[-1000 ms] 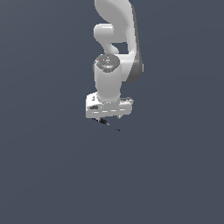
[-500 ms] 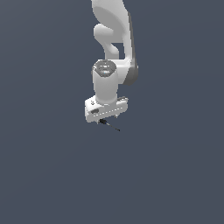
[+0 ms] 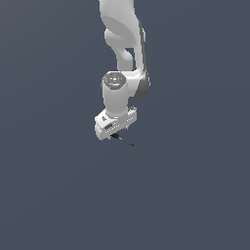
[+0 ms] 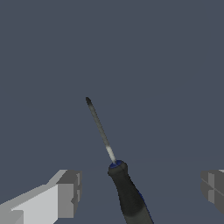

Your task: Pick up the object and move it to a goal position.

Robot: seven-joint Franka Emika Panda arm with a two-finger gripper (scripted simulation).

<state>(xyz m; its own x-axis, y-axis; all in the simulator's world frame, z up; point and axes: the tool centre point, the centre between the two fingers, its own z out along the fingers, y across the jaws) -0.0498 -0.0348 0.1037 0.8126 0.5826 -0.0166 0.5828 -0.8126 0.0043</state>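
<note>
The object (image 3: pixel 122 140) is a thin black sliver lying on the dark floor, just below my white gripper (image 3: pixel 115 129) in the exterior view. In the wrist view it shows as a black handle (image 4: pixel 127 192) with a thin grey shaft (image 4: pixel 99 129) pointing away. My gripper (image 4: pixel 140 190) is open, with one fingertip (image 4: pixel 68 192) on one side of the handle and the other (image 4: pixel 212 186) far on the other side. The handle lies between the fingers and touches neither. The handle's end is cut off at the picture's edge.
A plain dark grey-blue floor (image 3: pixel 195 195) lies all around. The white arm (image 3: pixel 122 44) rises above the gripper. No other objects show.
The gripper has come down and a little toward the exterior view's left, closer over the object. The object has not moved.
</note>
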